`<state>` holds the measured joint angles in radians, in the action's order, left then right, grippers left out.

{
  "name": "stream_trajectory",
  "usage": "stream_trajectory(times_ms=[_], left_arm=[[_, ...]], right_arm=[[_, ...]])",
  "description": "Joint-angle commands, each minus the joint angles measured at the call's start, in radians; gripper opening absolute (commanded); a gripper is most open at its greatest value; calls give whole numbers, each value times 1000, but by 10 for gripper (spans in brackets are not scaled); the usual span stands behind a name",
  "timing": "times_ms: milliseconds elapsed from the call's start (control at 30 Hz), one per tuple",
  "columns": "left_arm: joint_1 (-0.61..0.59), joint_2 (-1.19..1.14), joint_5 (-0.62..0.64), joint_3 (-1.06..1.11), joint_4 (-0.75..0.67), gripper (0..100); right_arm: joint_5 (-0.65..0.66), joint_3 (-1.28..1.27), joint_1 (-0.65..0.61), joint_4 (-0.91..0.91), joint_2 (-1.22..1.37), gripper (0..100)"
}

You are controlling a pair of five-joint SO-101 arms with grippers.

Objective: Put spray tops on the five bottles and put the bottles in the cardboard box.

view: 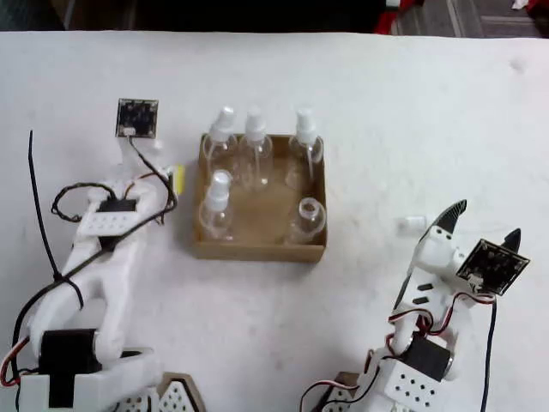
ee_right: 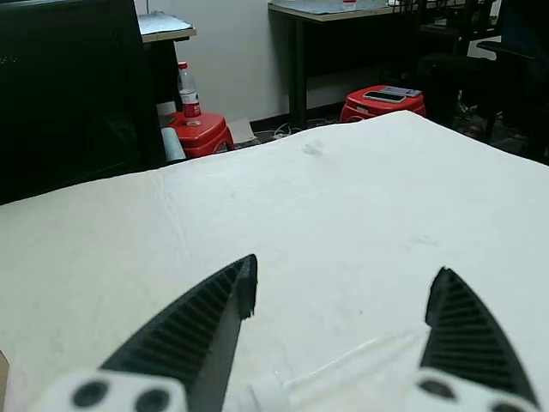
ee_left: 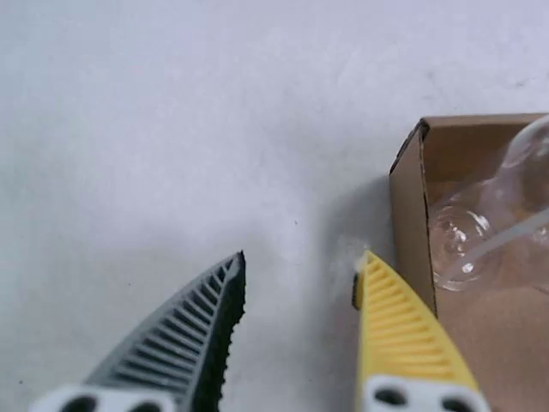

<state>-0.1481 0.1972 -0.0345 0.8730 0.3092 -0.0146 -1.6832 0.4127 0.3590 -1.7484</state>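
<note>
Sitting in the cardboard box (view: 257,251) are five clear bottles (view: 255,159). Four of them have white spray tops (view: 304,120) on. The bottle at the front right corner (view: 307,220) has an open neck. One loose spray top (view: 412,224) lies on the white table (view: 386,94), just outside the box and close to the right gripper (view: 486,221). That gripper's two black fingers are wide apart, and its own camera sees the loose top lying on the table between them. The left gripper (ee_left: 302,257) sits low beside the box's left wall. Its grey finger and yellow finger are apart, with bare table between them.
</note>
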Motion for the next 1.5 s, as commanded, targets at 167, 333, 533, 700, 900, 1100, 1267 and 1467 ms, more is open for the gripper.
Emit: stream_trajectory(times_ms=[167, 333, 533, 700, 900, 1100, 1267, 1467], left_arm=[[15, 38, -8, -69, 77, 329], [13, 38, -5, -69, 72, 328], [12, 28, -8, -68, 52, 223], [7, 36, -3, -75, 49, 36], [7, 38, -3, -78, 49, 31], [7, 38, -3, -78, 49, 22], [7, 38, -9, -78, 49, 21], [7, 36, -9, -72, 49, 22]], right_arm=[[18, -11, -45, 2, 5, 287], [20, -11, -53, 15, 7, 283], [21, -11, -130, 94, -1, 1], [21, -11, -128, 94, -1, 77], [21, -11, -127, 47, -2, 42], [21, -11, -133, -93, -2, 42], [310, 15, -205, -96, -1, 42], [491, 107, -280, 47, 5, 42]])
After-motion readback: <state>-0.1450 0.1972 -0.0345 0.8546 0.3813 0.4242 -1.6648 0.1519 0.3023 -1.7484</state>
